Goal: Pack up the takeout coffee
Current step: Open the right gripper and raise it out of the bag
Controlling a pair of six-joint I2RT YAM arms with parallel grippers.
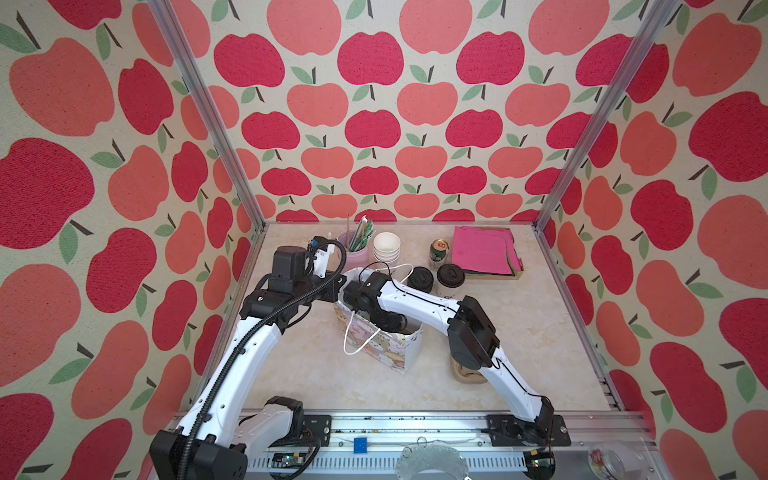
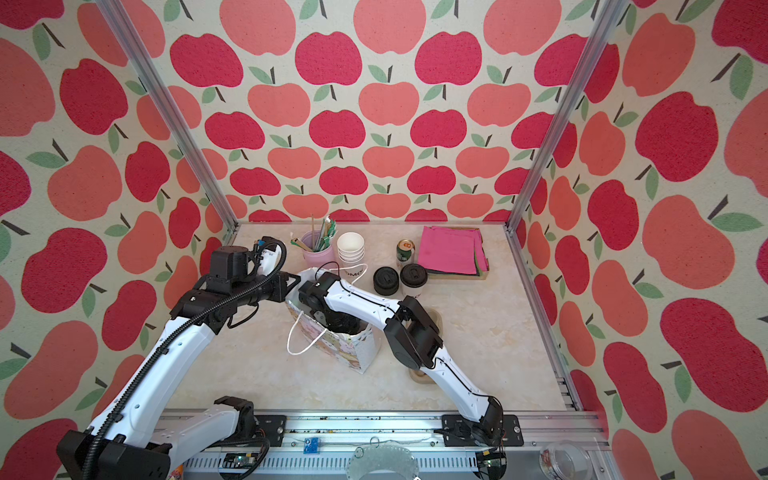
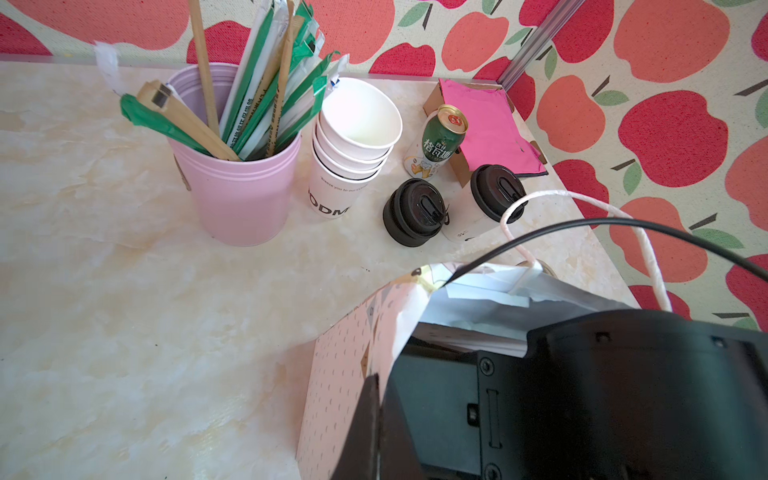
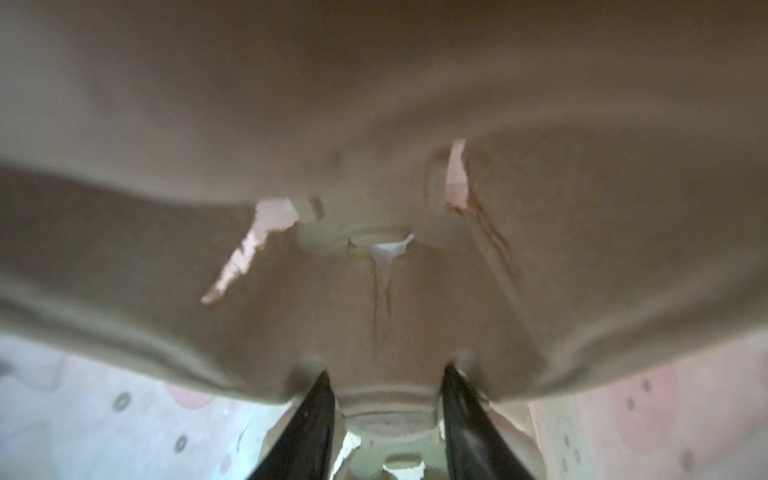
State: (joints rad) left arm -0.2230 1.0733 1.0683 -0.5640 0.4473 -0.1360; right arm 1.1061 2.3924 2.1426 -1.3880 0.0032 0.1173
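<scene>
The takeout coffee [image 1: 452, 277] is standing upright on the table [image 1: 540, 332] behind the paper bag [image 1: 395, 353]. It is well apart from both grippers, sitting just beside a stack of black lids [image 1: 420, 279] and near the drink can [image 1: 439, 251].

The right gripper [image 4: 386, 370] is reaching down inside the bag, so in both top views its fingers are hiding below the rim and only the wrist is showing. In the right wrist view the two black fingers [image 4: 316, 424] are standing part-way apart with a moulded ridge of a brown pulp tray [image 4: 374, 124] lying between them. Whether they are pressing on it I cannot tell, as the tray is filling the view and blurring.

The left gripper [image 1: 340, 286] is pinching closed on the bag's rim on its own side.

In the left wrist view the coffee [image 3: 496, 193] is showing its lid and part of its white wall — the bag's white cord handle [image 3: 504, 222] is crossing in front of it, and its lettering is too small to read. A second tray [image 1: 467, 376] on the table is lying mostly under the right arm.
</scene>
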